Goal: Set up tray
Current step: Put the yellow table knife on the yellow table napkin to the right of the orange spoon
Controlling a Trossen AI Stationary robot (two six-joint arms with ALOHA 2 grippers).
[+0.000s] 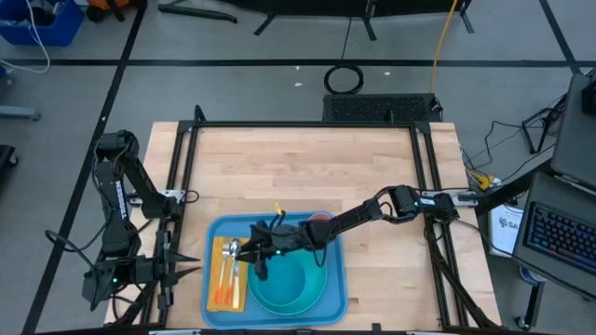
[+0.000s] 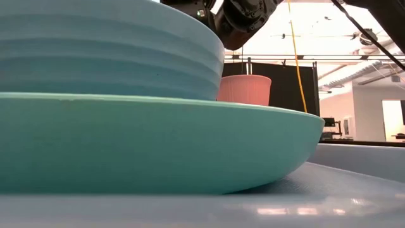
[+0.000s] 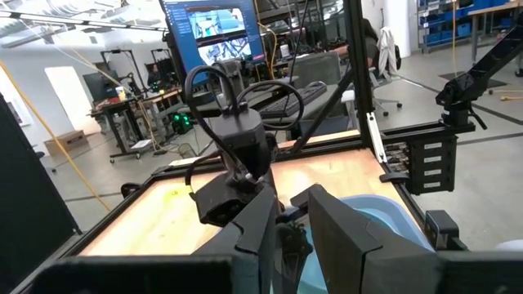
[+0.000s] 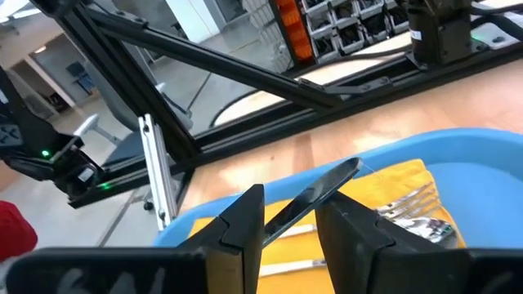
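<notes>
Wood table (image 1: 307,167) w/ blue tray (image 1: 219,233); right pincer (image 4: 290,216) part-open around knife (image 4: 327,184); lab behind.

Both arms are matte black, built of slim jointed segments with dark cables alongside. The left arm (image 1: 121,200) carries white lettering and small green lights at its base. The right claw (image 4: 290,224) has flat, angular black fingers (image 4: 245,220).

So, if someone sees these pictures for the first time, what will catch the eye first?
Probably the blue tray at the table's near edge, with a teal plate and a yellow napkin in it. Next, the right gripper reaching across the tray, over cutlery lying on the napkin. The left arm waits, folded at the table's left side.
</notes>
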